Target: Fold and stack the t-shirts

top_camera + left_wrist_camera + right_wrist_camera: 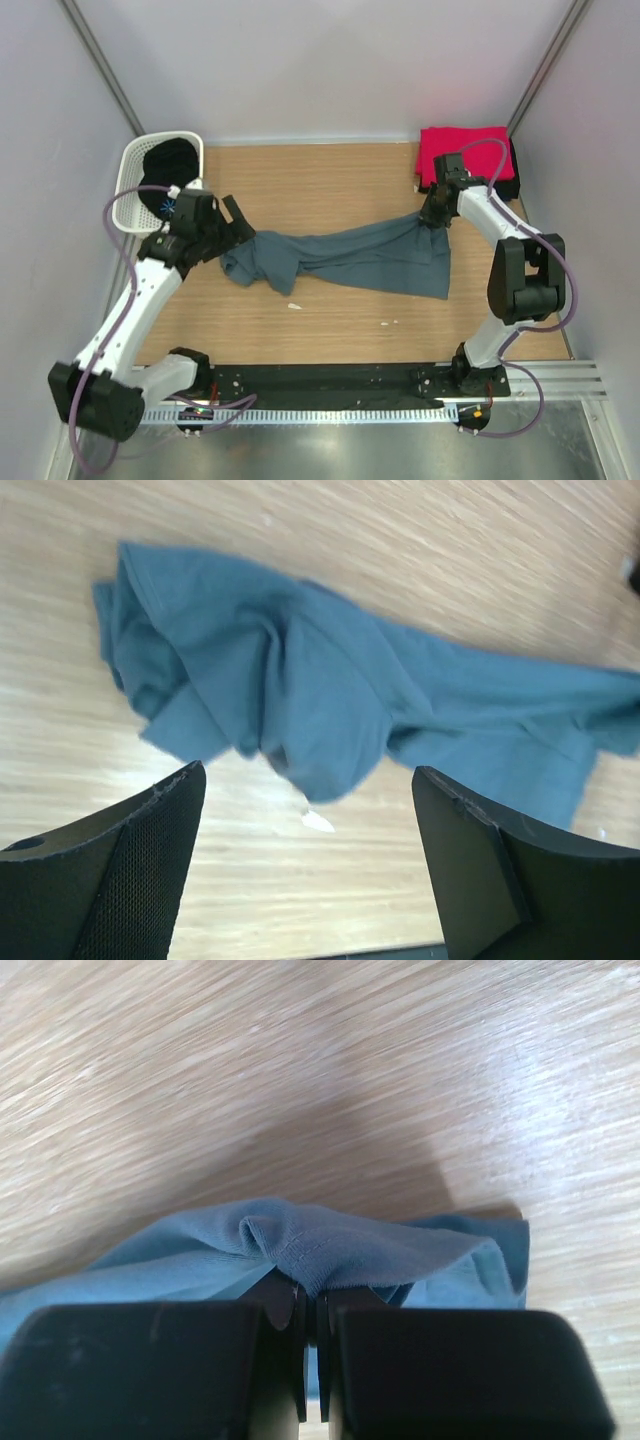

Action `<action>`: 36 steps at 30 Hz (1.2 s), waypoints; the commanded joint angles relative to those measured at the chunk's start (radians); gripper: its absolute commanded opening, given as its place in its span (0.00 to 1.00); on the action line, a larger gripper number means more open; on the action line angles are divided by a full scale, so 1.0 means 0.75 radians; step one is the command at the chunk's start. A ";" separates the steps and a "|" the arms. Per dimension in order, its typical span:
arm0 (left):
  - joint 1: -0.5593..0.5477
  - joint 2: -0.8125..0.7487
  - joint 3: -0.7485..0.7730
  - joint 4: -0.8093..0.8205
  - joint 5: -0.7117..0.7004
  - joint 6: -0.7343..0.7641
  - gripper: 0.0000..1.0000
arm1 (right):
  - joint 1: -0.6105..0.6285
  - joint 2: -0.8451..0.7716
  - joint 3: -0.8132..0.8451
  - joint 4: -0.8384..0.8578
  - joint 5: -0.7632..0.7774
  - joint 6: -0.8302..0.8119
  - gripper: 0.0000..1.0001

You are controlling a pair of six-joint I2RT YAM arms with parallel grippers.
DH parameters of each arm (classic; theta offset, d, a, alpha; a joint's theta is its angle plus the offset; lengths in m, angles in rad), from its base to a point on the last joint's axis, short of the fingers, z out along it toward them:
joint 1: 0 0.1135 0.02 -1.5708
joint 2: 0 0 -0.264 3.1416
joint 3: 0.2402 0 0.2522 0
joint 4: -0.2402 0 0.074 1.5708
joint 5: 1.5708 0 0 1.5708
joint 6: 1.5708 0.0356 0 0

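Observation:
A slate blue-grey t-shirt [340, 258] lies crumpled and stretched across the middle of the wooden table. My right gripper [437, 212] is shut on a hemmed edge of this shirt [330, 1245] at its right end, the cloth bunched over the jaws [311, 1295]. My left gripper [240, 222] hovers open just left of the shirt's bunched left end [300, 700], with nothing between its fingers [150, 830]. A folded bright red t-shirt [462, 150] rests at the back right corner, dark cloth [512, 178] showing beside it. A black t-shirt [168, 160] fills the basket.
The white perforated basket [130, 190] stands at the back left, close behind my left wrist. A small white scrap [295, 306] lies on the table in front of the shirt, and shows in the left wrist view [318, 821]. Grey walls close in on both sides.

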 commanded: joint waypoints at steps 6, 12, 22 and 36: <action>-0.155 -0.375 -0.414 0.191 0.135 -0.324 0.78 | -0.052 0.130 0.073 0.100 0.054 0.018 0.01; -0.199 -0.426 -0.537 0.279 0.087 -0.347 0.76 | -0.064 0.103 0.091 0.023 0.123 0.003 0.01; -0.201 -0.126 -0.461 0.437 0.042 -0.247 0.71 | -0.064 -0.181 0.196 -0.200 0.131 -0.068 0.67; -0.348 0.030 -0.496 0.511 -0.043 -0.371 0.69 | 0.416 -0.488 -0.161 0.079 -0.160 0.201 0.74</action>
